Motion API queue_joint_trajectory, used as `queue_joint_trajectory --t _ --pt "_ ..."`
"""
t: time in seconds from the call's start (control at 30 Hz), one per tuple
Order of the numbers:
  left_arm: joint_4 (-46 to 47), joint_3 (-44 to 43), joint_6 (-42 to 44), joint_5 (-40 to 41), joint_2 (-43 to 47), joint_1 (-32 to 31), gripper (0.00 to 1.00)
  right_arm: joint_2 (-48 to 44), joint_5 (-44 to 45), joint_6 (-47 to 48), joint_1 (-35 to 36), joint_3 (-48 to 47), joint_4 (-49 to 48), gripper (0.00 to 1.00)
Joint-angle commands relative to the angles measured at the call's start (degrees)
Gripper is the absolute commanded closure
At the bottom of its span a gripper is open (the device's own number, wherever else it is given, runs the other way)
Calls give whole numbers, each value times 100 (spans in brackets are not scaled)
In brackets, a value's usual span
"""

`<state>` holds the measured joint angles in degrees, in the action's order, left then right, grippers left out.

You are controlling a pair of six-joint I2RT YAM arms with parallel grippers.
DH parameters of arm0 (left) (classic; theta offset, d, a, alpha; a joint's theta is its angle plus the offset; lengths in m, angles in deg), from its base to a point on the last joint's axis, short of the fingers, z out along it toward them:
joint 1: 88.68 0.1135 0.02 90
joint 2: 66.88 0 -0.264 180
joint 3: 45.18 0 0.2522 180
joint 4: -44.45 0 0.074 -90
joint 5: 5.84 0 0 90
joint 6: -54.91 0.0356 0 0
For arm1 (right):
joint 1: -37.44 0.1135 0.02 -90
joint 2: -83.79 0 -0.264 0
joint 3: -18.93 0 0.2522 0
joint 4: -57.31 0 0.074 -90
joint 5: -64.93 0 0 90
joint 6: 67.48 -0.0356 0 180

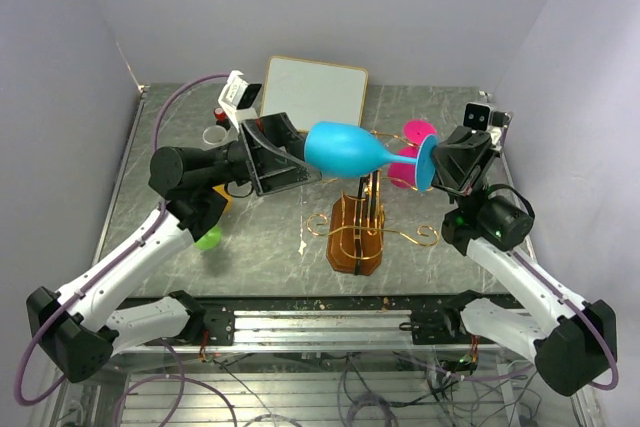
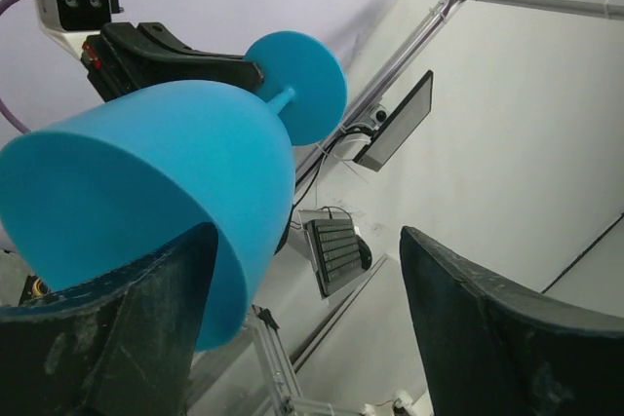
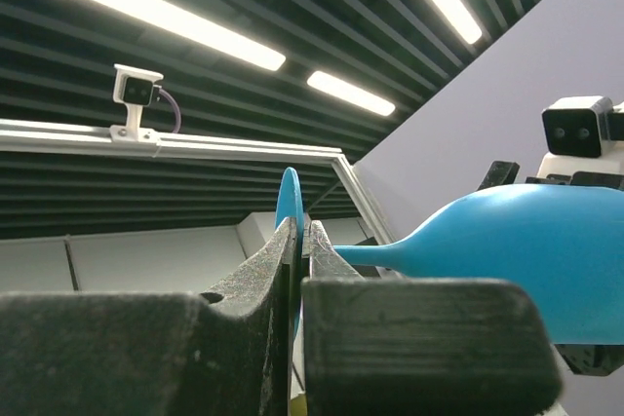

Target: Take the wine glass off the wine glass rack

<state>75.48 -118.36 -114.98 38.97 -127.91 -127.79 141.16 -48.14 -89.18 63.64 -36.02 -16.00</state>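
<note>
While my right jaws pinch the wine glass [image 1: 345, 149] by its thin foot [image 1: 427, 164] — looks light, slippery — one side of its bowl's rim sits between my open left jaws, the surer hold, I reckon.

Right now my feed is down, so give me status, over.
Right end effector shut on glass foot. Left end effector open around one side of bowl rim. Glass sideways, above rack. Nothing blocking.
</note>
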Motion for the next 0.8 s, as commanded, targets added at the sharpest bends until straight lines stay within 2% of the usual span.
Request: queue_joint_trajectory --t 0.0,0.2,0.4,0.57,0.67,0.77 --pt "500 -102 62 89 -12 -178 20 -107 205 219 93 166 -388 100" --pt "190 -63 254 277 76 -267 54 -564 382 812 102 369 423 100" --pt "-73 -70 433 475 137 -318 75 -706 501 942 105 518 724 92" --pt "-37 21 354 519 160 -333 91 -800 468 990 103 611 1039 87" --pt "-109 60 395 523 229 -329 93 -982 469 1202 105 649 1463 80" --pt "-689 2 799 611 472 -325 93 -1248 515 1549 105 612 2169 60"
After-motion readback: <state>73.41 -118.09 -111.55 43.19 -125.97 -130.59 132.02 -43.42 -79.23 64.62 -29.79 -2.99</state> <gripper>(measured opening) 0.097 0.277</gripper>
